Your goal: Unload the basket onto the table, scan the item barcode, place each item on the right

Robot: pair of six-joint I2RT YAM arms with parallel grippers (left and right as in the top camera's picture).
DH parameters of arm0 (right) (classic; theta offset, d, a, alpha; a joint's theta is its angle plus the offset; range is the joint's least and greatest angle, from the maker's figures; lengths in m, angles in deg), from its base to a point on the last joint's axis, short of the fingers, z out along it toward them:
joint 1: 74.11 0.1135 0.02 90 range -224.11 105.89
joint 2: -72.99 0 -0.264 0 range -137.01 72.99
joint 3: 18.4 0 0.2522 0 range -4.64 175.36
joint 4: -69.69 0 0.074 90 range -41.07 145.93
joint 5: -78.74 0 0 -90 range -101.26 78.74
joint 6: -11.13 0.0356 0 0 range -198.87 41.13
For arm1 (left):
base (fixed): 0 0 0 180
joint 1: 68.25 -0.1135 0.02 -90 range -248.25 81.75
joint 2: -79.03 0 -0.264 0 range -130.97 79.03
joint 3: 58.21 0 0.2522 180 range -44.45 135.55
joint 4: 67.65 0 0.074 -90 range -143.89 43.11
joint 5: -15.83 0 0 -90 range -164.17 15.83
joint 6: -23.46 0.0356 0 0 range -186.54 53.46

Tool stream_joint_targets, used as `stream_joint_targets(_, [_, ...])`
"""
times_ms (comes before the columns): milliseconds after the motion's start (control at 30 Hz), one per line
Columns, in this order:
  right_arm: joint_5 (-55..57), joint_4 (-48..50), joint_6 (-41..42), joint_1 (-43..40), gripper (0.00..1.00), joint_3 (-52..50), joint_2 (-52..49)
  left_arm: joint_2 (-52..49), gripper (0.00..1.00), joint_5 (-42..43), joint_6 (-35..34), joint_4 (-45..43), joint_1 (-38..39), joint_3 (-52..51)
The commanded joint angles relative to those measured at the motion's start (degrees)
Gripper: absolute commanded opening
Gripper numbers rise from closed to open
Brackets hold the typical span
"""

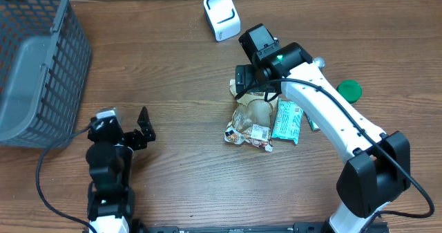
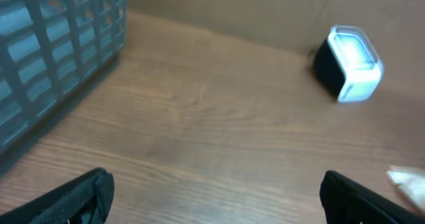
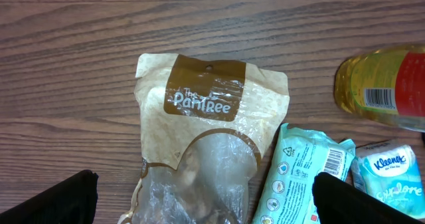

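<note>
At table center, the Pantree snack bag [image 1: 250, 119] is lying flat, with a white label showing at its near end. The right gripper [image 3: 212, 201] is hovering directly over the bag, jaws standing wide apart, gripping nothing. A teal wipes packet [image 3: 302, 177] is lying against the bag's right edge. A Kleenex pack [image 3: 392, 174] and a yellow bottle [image 3: 382, 84] are lying beyond it. The white scanner [image 1: 221, 15] is standing at the far edge, well apart from the bag. The left gripper [image 1: 141, 133] is sitting front left, jaws spread, empty. A gray basket [image 1: 34, 60] is sitting far left.
</note>
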Motion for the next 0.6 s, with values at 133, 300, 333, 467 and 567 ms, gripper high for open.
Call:
stream_joint_targets(133, [0.57,0.31,0.22,-0.13,1.00,1.05,1.25,3.06,1.00,0.52,-8.79,-10.40,0.09,-7.82])
stream_joint_targets(300, [0.55,0.31,0.22,-0.13,1.00,1.05,1.25,5.09,1.00,-0.04,-10.49,-10.27,0.09,-10.10])
stream_joint_targets(333, [0.57,0.31,0.22,-0.13,1.00,1.05,1.25,5.44,1.00,-0.04,-10.47,-9.81,0.07,-10.10])
stream_joint_targets(467, [0.55,0.31,0.22,-0.13,1.00,1.05,1.25,7.56,1.00,-0.17,-10.25,-7.04,0.07,-10.10])
stream_joint_targets(567, [0.57,0.31,0.22,-0.13,1.00,1.05,1.25,10.08,1.00,-0.70,-10.25,-2.23,0.09,-10.10])
